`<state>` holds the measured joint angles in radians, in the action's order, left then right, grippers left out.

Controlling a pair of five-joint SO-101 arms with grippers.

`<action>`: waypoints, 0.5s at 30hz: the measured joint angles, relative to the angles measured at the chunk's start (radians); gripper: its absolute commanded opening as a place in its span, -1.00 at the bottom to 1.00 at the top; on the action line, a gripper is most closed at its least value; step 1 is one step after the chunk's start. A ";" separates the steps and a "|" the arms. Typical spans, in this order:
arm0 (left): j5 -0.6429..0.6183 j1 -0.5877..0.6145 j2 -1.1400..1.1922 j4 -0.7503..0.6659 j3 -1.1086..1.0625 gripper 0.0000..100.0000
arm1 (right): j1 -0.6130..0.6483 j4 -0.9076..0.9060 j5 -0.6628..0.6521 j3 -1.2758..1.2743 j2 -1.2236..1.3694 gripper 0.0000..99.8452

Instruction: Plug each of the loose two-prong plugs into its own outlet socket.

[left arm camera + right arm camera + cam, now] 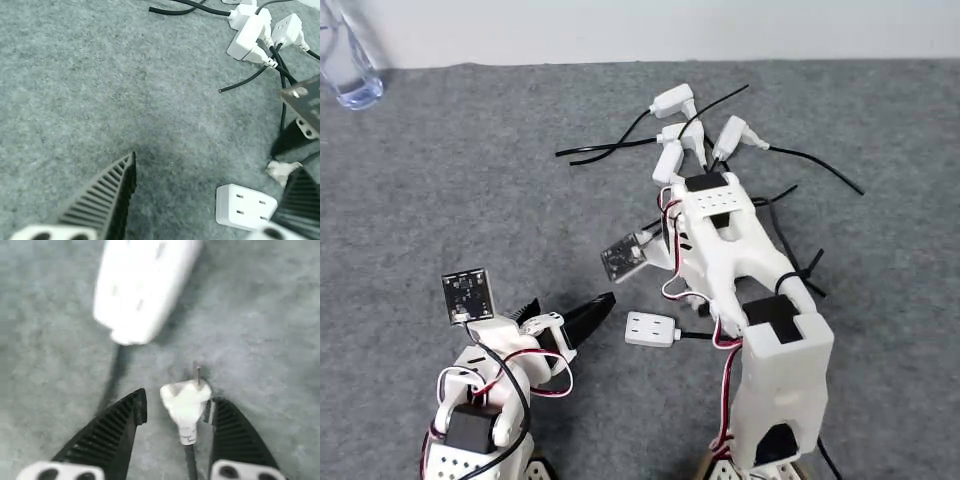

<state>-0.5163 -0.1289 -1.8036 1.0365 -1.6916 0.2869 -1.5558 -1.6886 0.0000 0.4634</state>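
A white two-prong plug (185,407) lies on the grey felt between the black fingers of my right gripper (175,407), which is open around it; one finger is close against the plug, the other stands apart. Beyond it lies a white outlet block (142,285). In the left wrist view the same plug (281,170) sits under the right arm's black finger (290,142), near a white outlet socket (245,206). My left gripper (570,305) is open and empty, just left of that socket (650,328).
A cluster of white plugs and sockets (680,133) with black cables lies at the back centre, also in the left wrist view (248,37). A loose black cable (610,150) runs left from it. A clear bottle (350,70) stands at the back left corner.
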 measured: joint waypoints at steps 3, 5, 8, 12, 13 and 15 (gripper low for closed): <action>0.000 0.000 0.000 0.000 0.000 -0.14 | -0.032 -0.072 -0.120 0.012 0.014 -0.64; 0.000 0.000 0.000 0.000 0.000 -0.14 | -0.044 -0.097 -0.169 0.025 0.015 -0.64; 0.000 0.000 0.000 0.000 0.000 -0.14 | -0.046 -0.107 -0.189 0.031 0.015 -0.64; 0.000 0.000 0.000 0.000 0.000 -0.14 | -0.046 -0.107 -0.196 0.031 0.035 -0.64; 0.000 0.000 0.000 0.000 0.000 -0.14 | -0.048 -0.107 -0.196 0.032 0.049 -0.64; 0.000 0.000 0.000 0.000 0.000 -0.14 | -0.049 -0.107 -0.196 0.044 0.071 -0.64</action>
<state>-0.5163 -0.1289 -1.8036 1.0365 -1.6916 0.2378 -1.6632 -1.8850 0.0445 0.5340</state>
